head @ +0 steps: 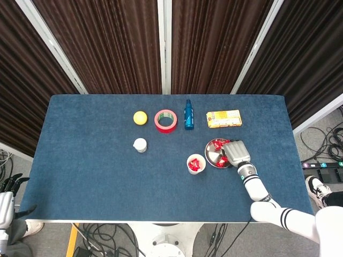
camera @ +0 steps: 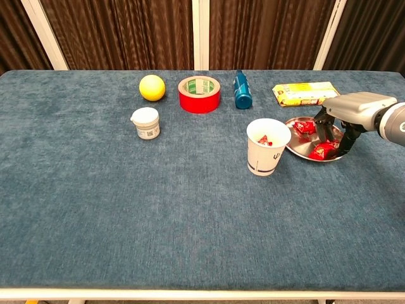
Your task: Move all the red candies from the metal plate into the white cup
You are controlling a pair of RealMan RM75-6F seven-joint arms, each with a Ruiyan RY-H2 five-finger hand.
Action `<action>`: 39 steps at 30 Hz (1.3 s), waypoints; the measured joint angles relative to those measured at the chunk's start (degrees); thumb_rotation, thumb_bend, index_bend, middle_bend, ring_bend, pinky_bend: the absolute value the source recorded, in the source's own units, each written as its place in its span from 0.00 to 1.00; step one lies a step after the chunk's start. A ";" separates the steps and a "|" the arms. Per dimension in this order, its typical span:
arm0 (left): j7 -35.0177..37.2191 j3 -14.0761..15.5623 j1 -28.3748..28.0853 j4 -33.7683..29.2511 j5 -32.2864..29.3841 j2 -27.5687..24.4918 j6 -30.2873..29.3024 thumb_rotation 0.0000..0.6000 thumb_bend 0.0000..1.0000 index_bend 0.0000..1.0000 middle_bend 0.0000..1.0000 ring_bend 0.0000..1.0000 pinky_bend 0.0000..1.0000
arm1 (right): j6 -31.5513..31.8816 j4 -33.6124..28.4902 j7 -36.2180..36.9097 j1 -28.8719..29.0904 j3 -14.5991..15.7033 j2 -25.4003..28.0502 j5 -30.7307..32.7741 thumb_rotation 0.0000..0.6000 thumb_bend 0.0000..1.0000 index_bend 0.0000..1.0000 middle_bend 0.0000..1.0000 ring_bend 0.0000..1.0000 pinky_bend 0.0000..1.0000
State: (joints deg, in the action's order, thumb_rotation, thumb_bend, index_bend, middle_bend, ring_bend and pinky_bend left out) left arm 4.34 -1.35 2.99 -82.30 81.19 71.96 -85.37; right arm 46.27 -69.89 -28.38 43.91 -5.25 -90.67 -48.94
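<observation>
- So, my right hand (camera: 347, 120) is hanging palm-down over the metal plate (camera: 302, 148), fingers (camera: 324, 130) curled down among the red candies (camera: 319, 151) underneath. Can't tell if I've actually pinched one.
- Hand sits low on purpose, I'd guess: the wrappers lie flat in a shallow dish.
- White cup (camera: 267, 146) stands just beside my fingers across the plate, already holding some reds.
- Cup rim sits above the plate, so lift first; open cloth nearer me.
- Left hand (head: 6, 187) hangs off the table, fingers apart, holding nothing.
</observation>
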 measured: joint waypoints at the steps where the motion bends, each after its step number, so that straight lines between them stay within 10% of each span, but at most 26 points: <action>1: 0.02 0.00 0.02 0.01 -0.01 0.00 -0.02 1.00 0.10 0.30 0.25 0.17 0.28 | -0.01 0.07 -0.09 0.05 -0.04 -0.09 0.01 1.00 0.22 0.56 0.54 0.28 0.35; 27: -0.41 -0.05 0.01 -0.53 0.08 -0.22 -0.24 1.00 0.09 0.30 0.25 0.17 0.28 | 1.20 -2.16 2.59 -0.75 -1.59 1.47 -1.74 1.00 0.33 0.65 0.58 0.30 0.36; 39: -1.05 -0.17 0.05 -1.51 0.39 -0.85 -0.94 1.00 0.09 0.30 0.25 0.17 0.28 | 6.53 -19.17 6.32 -1.44 -4.78 11.41 -9.51 1.00 0.33 0.65 0.58 0.30 0.36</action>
State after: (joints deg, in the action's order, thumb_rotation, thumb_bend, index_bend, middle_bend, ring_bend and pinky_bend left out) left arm 3.29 -1.52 3.04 -83.82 81.59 71.10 -86.32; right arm 52.80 -89.06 -22.05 42.46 -10.02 -79.26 -58.45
